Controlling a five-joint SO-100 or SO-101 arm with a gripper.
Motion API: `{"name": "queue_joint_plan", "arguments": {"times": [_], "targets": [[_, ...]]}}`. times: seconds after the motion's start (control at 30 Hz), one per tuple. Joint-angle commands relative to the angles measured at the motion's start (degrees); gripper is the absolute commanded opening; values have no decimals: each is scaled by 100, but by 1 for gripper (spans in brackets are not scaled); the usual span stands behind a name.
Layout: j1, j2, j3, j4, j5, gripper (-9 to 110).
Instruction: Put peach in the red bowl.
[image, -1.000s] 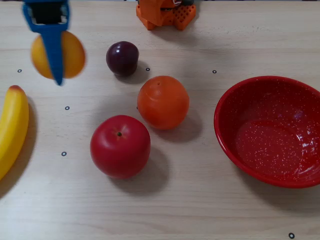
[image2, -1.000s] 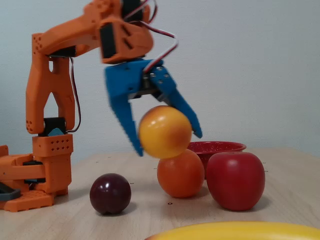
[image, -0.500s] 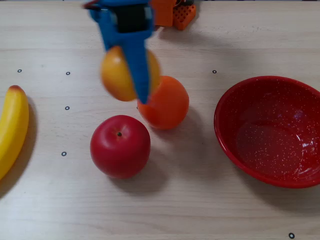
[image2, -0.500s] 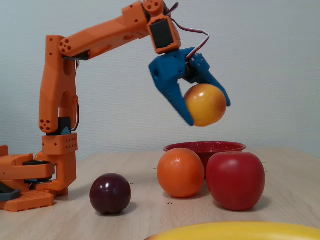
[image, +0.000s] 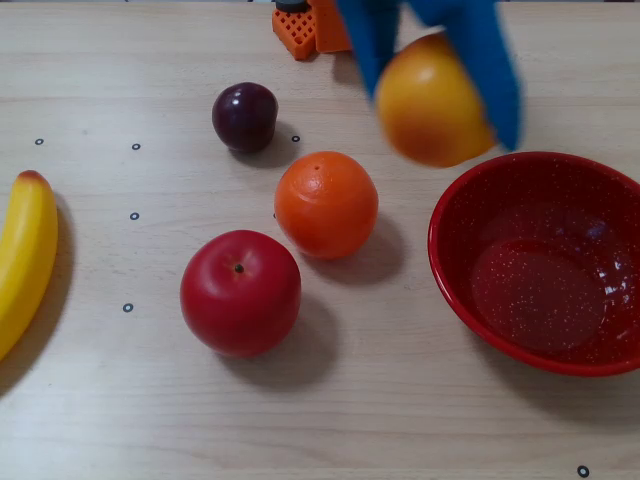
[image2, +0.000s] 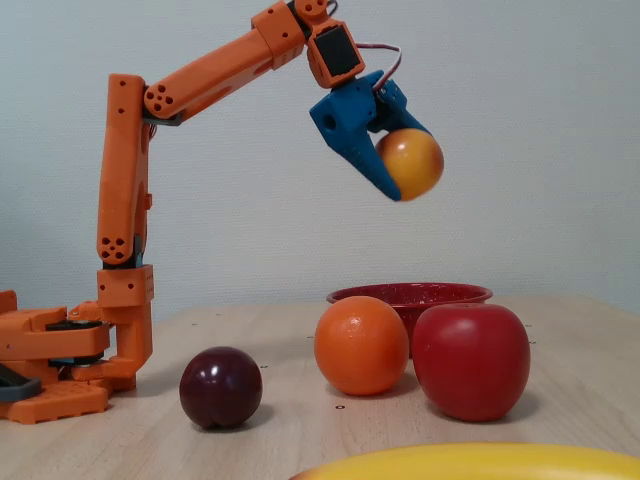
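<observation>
The peach (image: 432, 100), yellow-orange with a reddish blush, hangs in the air between the blue fingers of my gripper (image: 445, 115), which is shut on it. From the side, the peach (image2: 411, 163) is held high above the table, and my gripper (image2: 405, 185) points downward, not yet over the red bowl (image2: 409, 296). In the top-down fixed view the peach sits just up and left of the rim of the red bowl (image: 450, 280), a wide speckled bowl at the right.
An orange (image: 326, 204), a red apple (image: 240, 292) and a dark plum (image: 244, 116) lie mid-table. A banana (image: 22, 255) lies at the left edge. The arm's orange base (image2: 70, 355) stands at the back.
My gripper has carried the peach from the left of the table, rising, to the right, over the plum and orange, until it hangs near the bowl's rim. The other fruit stayed put.
</observation>
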Motion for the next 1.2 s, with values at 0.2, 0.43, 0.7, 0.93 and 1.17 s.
{"name": "queue_joint_plan", "arguments": {"times": [0.2, 0.43, 0.7, 0.93, 1.17], "targets": [[-747, 70, -1116, 202, 492, 0], [-1125, -492, -1116, 193, 1178, 0], [-1547, -1389, -1204, -281, 1441, 0], [-1740, -2487, -1925, -378, 1406, 0], [-1688, -3296, -2707, -272, 1266, 0]]}}
